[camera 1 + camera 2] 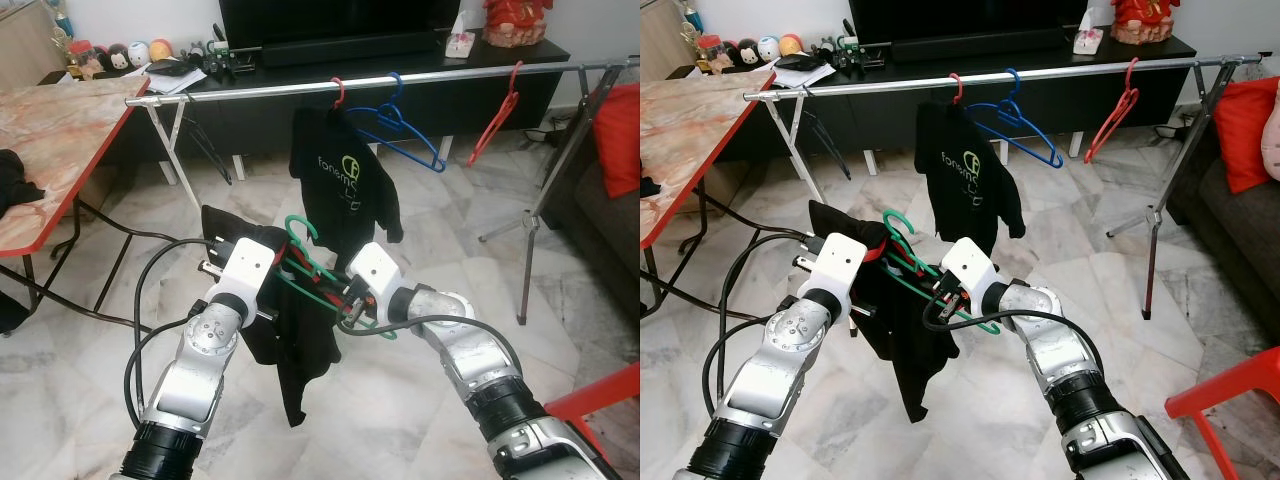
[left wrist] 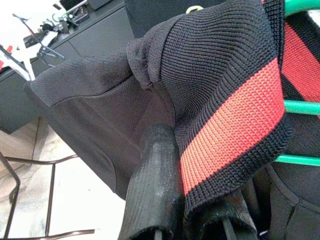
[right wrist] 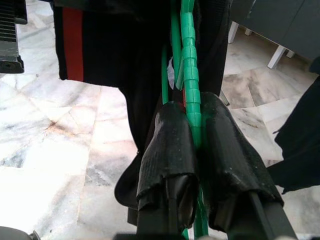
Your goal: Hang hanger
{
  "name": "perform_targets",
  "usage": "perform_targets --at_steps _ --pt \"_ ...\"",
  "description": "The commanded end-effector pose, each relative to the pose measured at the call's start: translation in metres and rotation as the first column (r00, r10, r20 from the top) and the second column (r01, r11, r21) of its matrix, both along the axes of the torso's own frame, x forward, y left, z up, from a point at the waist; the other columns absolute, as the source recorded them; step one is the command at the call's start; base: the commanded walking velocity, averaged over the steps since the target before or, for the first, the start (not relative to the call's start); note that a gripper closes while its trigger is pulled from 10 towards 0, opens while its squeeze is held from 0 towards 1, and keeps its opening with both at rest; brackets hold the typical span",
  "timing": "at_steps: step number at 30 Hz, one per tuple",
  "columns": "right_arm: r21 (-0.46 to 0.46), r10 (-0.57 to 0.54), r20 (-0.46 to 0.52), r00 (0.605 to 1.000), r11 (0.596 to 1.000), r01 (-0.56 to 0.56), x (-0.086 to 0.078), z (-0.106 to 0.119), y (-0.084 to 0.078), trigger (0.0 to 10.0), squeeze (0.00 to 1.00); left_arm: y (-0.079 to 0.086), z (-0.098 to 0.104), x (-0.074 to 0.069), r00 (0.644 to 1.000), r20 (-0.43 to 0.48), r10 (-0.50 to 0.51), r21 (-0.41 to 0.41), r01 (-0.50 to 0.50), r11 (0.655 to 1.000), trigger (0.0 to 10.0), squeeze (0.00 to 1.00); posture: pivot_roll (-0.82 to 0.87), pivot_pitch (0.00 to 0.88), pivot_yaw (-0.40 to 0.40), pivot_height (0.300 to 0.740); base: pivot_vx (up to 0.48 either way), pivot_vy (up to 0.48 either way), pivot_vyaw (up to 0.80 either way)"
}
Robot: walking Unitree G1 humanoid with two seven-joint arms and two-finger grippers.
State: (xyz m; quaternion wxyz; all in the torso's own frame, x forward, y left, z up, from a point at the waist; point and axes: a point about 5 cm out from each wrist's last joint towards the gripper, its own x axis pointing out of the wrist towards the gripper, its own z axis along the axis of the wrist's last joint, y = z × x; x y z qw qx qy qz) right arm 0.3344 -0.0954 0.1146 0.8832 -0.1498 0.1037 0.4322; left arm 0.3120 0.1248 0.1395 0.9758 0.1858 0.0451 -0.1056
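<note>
A green hanger (image 1: 318,272) carries a black garment (image 1: 290,345) with a red stripe, held low in front of me between both arms. My right gripper (image 3: 194,131) is shut on the hanger's green wire (image 3: 190,75), near its right end. My left gripper (image 1: 288,266) is shut on the garment's red-striped collar (image 2: 235,115), and one finger (image 2: 152,175) lies under the knit. The metal rail (image 1: 250,91) runs across ahead, above the held hanger. On it hang a black printed shirt (image 1: 345,180) on a red hanger, a bare blue hanger (image 1: 405,132) and a bare red hanger (image 1: 497,122).
A marble-top table with a red edge (image 1: 95,165) stands at the left. A black TV console (image 1: 400,55) is behind the rail. The rack's tripod leg (image 1: 525,235), a sofa with a red cushion (image 1: 618,130) and a red chair (image 1: 600,400) are at the right.
</note>
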Motion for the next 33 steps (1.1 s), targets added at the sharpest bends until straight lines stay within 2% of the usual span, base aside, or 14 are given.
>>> perform_targets --at_steps 1,4,7,12,15,17,22,24,27,28,30,33 --pt "0.007 0.023 0.030 0.999 1.000 -0.023 0.000 0.006 0.006 0.0 0.00 0.001 0.002 0.001 1.000 0.008 -0.007 -0.006 0.007 1.000 0.0 0.00 -0.07 0.028 0.086 0.740 0.000 0.000 0.00" --pt "-0.026 0.026 0.023 0.999 0.999 -0.026 -0.001 0.000 0.004 0.0 0.00 0.000 0.002 0.000 1.000 0.006 -0.015 -0.006 0.015 1.000 0.0 0.00 -0.07 0.026 0.086 0.740 0.000 0.000 0.00" --pt "-0.167 0.066 0.025 0.997 0.984 -0.061 -0.004 -0.014 -0.004 0.0 0.00 0.002 0.002 0.000 1.000 0.006 -0.014 -0.004 0.014 1.000 0.0 0.00 -0.07 0.026 0.086 0.740 0.000 0.000 0.00" --pt "-0.375 0.139 -0.024 0.990 0.917 -0.138 -0.014 -0.038 -0.023 0.0 0.00 0.009 0.004 0.001 1.000 0.013 0.014 0.005 -0.014 1.000 0.0 0.00 -0.07 0.028 0.085 0.740 0.000 0.000 0.00" --pt "-0.394 0.134 -0.033 0.990 0.909 -0.136 -0.014 -0.040 -0.026 0.0 0.00 0.010 0.004 0.001 1.000 0.012 0.016 0.006 -0.016 1.000 0.0 0.00 -0.07 0.028 0.085 0.740 0.000 0.000 0.00" --pt "-0.467 0.127 -0.057 0.990 0.873 -0.139 -0.017 -0.050 -0.036 0.0 0.00 0.017 0.001 0.000 0.999 -0.002 0.039 0.022 -0.039 0.999 0.0 0.00 -0.07 0.033 0.088 0.740 0.000 0.000 0.00" --pt "-0.504 0.156 -0.089 0.984 0.845 -0.180 -0.022 -0.057 -0.041 0.0 0.00 0.030 -0.004 0.001 0.996 -0.023 0.087 0.056 -0.086 0.995 0.0 0.00 -0.07 0.034 0.089 0.740 0.000 0.000 0.00" --pt "-0.528 0.177 -0.106 0.978 0.824 -0.206 -0.025 -0.060 -0.044 0.0 0.00 0.040 -0.006 0.001 0.993 -0.028 0.116 0.094 -0.113 0.989 0.0 0.00 -0.07 0.035 0.089 0.740 0.000 0.000 0.00" --pt "-0.543 0.156 -0.085 0.984 0.821 -0.178 -0.021 -0.058 -0.049 0.0 0.00 0.058 -0.017 0.000 0.984 -0.066 0.163 0.179 -0.149 0.973 0.0 0.00 -0.07 0.038 0.091 0.740 0.000 0.000 0.00" --pt "-0.543 0.156 -0.085 0.984 0.821 -0.178 -0.021 -0.058 -0.049 0.0 0.00 0.058 -0.017 0.000 0.984 -0.066 0.163 0.179 -0.149 0.973 0.0 0.00 -0.07 0.038 0.091 0.740 0.000 0.000 0.00" --pt "-0.542 0.151 -0.076 0.986 0.824 -0.168 -0.018 -0.056 -0.051 0.0 0.00 0.071 -0.026 -0.003 0.978 -0.092 0.189 0.263 -0.159 0.952 0.0 0.00 -0.07 0.038 0.092 0.740 0.000 0.000 0.00" --pt "-0.544 0.147 -0.069 0.987 0.824 -0.161 -0.016 -0.053 -0.053 0.0 0.00 0.084 -0.041 -0.008 0.964 -0.130 0.231 0.331 -0.177 0.927 0.0 0.00 -0.07 0.039 0.092 0.740 0.000 0.000 0.00"
